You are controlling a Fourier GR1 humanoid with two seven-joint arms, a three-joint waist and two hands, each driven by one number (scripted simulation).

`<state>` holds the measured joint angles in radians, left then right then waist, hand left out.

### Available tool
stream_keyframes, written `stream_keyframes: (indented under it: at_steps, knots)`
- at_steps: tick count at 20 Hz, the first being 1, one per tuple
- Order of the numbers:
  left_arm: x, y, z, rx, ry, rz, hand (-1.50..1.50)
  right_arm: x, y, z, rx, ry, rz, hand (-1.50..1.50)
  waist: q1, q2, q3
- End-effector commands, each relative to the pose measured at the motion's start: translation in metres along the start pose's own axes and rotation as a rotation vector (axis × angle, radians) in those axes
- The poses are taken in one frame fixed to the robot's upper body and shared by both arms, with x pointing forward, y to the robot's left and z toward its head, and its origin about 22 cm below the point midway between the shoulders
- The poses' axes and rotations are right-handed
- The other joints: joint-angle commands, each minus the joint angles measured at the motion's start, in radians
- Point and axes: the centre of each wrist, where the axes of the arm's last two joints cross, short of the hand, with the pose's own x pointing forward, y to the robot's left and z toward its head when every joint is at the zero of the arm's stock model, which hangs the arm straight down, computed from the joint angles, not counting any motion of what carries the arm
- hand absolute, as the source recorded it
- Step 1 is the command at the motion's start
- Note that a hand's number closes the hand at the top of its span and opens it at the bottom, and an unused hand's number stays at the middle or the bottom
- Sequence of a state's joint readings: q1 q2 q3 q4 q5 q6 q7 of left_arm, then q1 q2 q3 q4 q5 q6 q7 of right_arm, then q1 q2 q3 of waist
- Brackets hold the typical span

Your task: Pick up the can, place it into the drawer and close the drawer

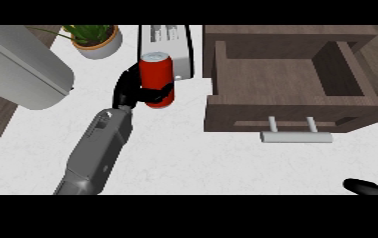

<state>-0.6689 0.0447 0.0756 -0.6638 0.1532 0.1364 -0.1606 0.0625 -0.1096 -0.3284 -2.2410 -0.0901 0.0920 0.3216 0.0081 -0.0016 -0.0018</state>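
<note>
Currently the grasp step: left hand has its black fingers and thumb curled round the lower half of the red can, so the can is held. Can upright or nearly so, silver top showing, over the white counter, just left of the open drawer. Cannot tell whether its base is on the counter or lifted off. Behind the can sits a white appliance with a label, close to it. Drawer is pulled out, wooden, inside bare as far as seen, metal bar handle on its front.

Right hand only shows as a dark tip at the lower right edge; finger state not readable.

Potted plant at top left, grey rounded appliance at far left, both away from the work.

Judgement: pick looks done or almost done, placing not started. Next move calls for raising the can above the drawer's left wall, carrying it rightward over the cavity, lowering, releasing. Then push the drawer front shut. Risk: clipping the wall.
</note>
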Motion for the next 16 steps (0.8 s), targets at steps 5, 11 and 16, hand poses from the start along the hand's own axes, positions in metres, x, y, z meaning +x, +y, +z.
stream_keyframes:
  at_steps: [5,11,16]
  knots:
    - [0.131,-0.078,-0.021,-0.164,-0.284,-0.014,1.50,0.000,0.006,-0.002,0.018,0.007,0.001,-1.50,-0.041,-0.016,0.004]
    - [0.150,-0.091,-0.018,-0.134,-0.253,-0.049,1.50,0.001,0.012,-0.009,0.043,0.000,-0.018,-1.50,-0.083,-0.015,0.003]
    - [0.162,-0.095,-0.014,-0.121,-0.204,-0.060,1.50,-0.001,0.015,-0.012,0.054,-0.005,-0.021,-1.50,-0.098,-0.018,0.004]
